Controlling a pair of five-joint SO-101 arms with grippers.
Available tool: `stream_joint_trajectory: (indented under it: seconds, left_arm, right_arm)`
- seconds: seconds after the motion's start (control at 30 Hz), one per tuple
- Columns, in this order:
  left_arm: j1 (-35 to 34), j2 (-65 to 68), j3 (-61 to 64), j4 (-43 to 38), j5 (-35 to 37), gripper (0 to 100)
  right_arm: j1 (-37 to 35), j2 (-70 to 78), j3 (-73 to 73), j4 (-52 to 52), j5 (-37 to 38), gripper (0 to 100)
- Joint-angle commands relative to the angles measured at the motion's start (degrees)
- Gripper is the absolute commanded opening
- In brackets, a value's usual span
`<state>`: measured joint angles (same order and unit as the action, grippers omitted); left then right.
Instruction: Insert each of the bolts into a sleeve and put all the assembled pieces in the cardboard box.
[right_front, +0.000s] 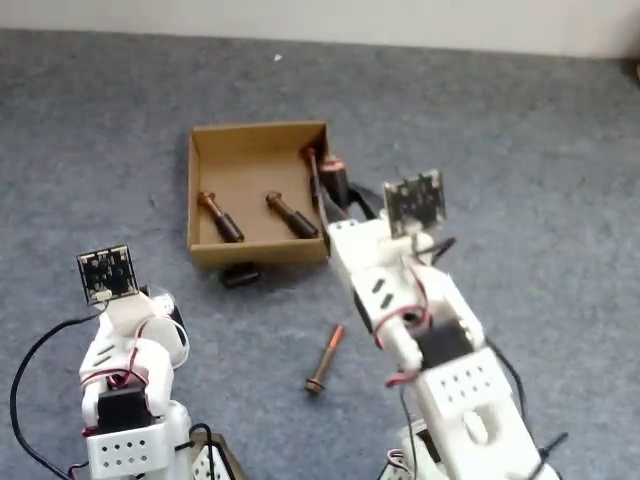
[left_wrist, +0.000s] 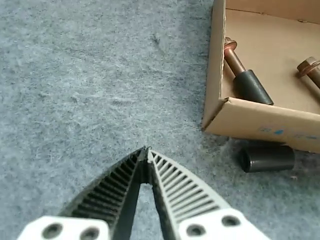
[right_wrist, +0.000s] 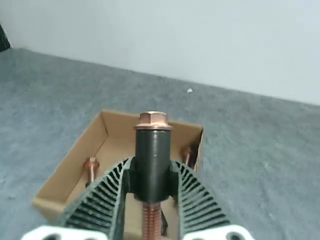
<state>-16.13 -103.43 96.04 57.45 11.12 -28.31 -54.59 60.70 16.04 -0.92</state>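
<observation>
My right gripper (right_wrist: 151, 167) is shut on a black sleeve with a copper bolt through it (right_wrist: 151, 145), held upright over the cardboard box's (right_front: 255, 133) right wall. The held piece (right_front: 334, 178) also shows in the high view. Two assembled pieces (right_front: 220, 218) (right_front: 292, 215) lie in the box, and a third (right_front: 313, 170) leans by its right wall. A loose bolt (right_front: 326, 358) lies on the carpet before the box. A loose black sleeve (left_wrist: 267, 157) lies against the box's front wall (left_wrist: 260, 127). My left gripper (left_wrist: 146, 150) is shut and empty, over the carpet left of that sleeve.
Grey carpet covers the floor all around. The left arm (right_front: 130, 340) stands at the lower left, the right arm (right_front: 420, 330) at the lower right, with the loose bolt between them. A pale wall (right_wrist: 200, 35) rises beyond the box.
</observation>
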Motion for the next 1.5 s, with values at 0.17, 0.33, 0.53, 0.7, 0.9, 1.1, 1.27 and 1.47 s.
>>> stream_joint_trajectory:
  seconds: [0.17, 0.33, 0.53, 0.7, 0.9, 1.1, 1.27, 1.47]
  left_arm:
    - [-0.4, 0.13, 1.1, 0.18, 0.26, 1]
    - [-0.48, 0.13, 1.1, 0.18, 0.26, 1]
    - [-0.48, 0.13, 1.1, 0.18, 0.26, 1]
    - [-0.48, 0.13, 1.1, 0.18, 0.26, 1]
    - [-0.48, 0.13, 1.1, 0.18, 0.26, 1]
    - [-0.48, 0.13, 1.1, 0.18, 0.26, 1]
    - [-0.48, 0.13, 1.1, 0.18, 0.26, 1]
    - [-0.48, 0.13, 1.1, 0.18, 0.26, 1]
  right_arm:
    - [-0.4, 22.81, -5.05, -24.22, -0.62, 0.5]
    - [-0.31, 37.41, -12.18, -29.14, -0.62, 0.9]
    - [-1.36, 48.48, -19.47, -29.14, -0.7, 0.9]
    - [-3.12, 53.49, -20.26, -29.05, -0.7, 1.0]
    - [-4.62, 55.6, -20.18, -28.97, -0.7, 1.5]
    - [-4.62, 57.27, -22.73, -19.74, -2.2, 21.9]
    - [-4.97, 52.7, -23.78, -11.12, -4.84, 23.5]
    - [-8.13, 39.43, -23.43, 3.47, 6.95, 23.5]
